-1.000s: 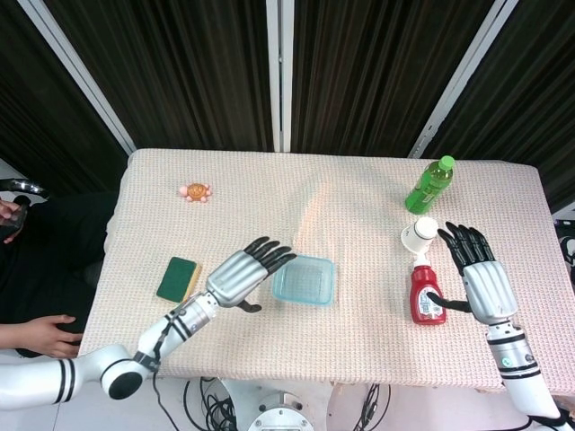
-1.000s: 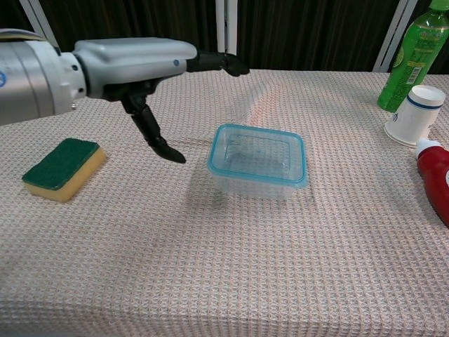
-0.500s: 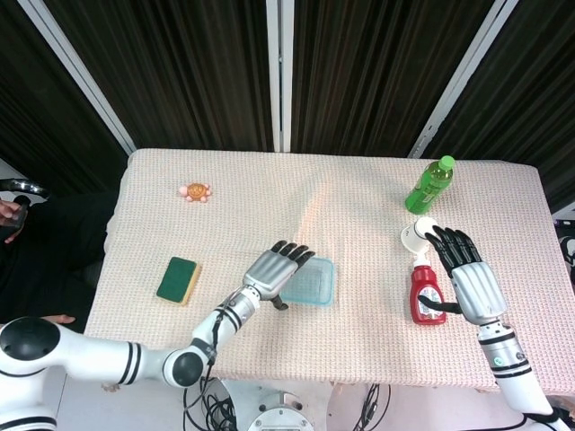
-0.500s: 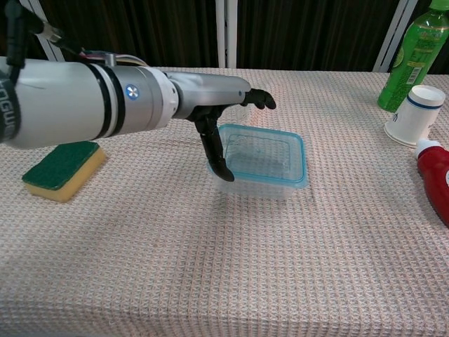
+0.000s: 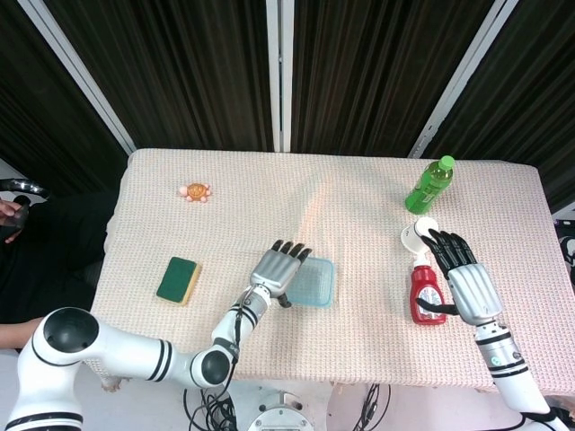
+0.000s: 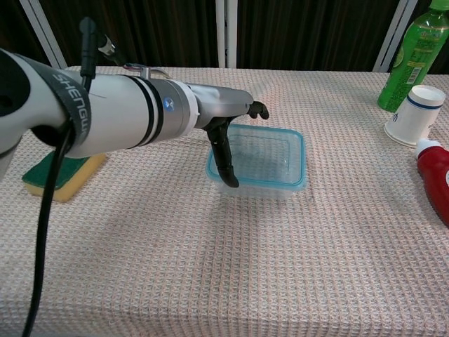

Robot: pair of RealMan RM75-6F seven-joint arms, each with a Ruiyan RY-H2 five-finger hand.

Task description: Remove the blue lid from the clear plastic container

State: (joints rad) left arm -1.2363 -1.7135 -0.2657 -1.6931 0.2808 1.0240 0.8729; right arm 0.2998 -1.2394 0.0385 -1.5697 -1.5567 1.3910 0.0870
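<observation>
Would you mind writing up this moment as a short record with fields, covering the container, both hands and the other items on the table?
container: clear plastic container near table centre, blue lid on it
left hand: left hand at the container's left edge, thumb down along its side, fingers over the lid; firm grip not confirmed
right hand: right hand beside the ketchup bottle, fingers spread, holding nothing
other items: green bottle, white cup, sponge, small orange toy
surface: table with woven cloth

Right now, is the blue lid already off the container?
No, the blue lid sits on the clear container, the left hand beside it.
</observation>
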